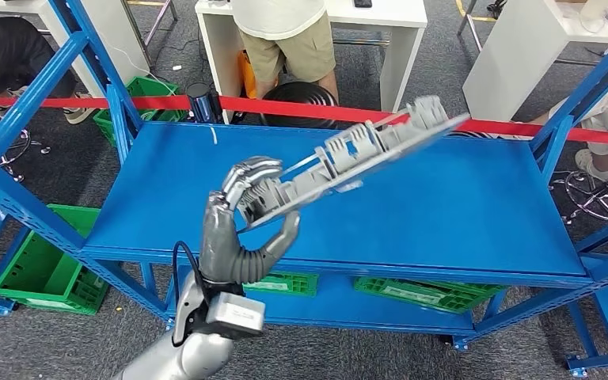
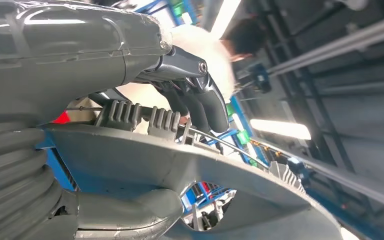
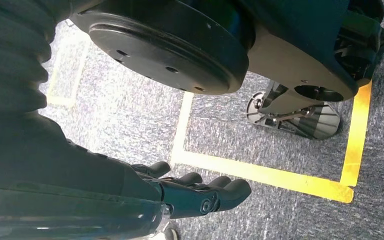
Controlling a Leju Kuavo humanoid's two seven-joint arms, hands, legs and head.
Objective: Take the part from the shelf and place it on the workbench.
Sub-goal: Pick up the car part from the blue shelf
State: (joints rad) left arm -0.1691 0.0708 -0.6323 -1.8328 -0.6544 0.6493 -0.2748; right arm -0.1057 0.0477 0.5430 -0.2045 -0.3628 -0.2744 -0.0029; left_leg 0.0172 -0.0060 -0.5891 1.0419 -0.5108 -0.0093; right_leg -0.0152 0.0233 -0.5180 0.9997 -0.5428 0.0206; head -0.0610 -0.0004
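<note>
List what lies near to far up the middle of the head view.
Left hand gripping the grey part → blue shelf top → red barrier tape → person in khaki shorts.

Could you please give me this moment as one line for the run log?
left hand: grips grey ribbed part, tilted, raised above blue shelf | right hand: hangs over floor, holds nothing

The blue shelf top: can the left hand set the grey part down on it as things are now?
Probably yes. The left hand holds the grey part tilted above the blue shelf top, and the surface under it looks bare, so nothing seems to block the way down.
</note>
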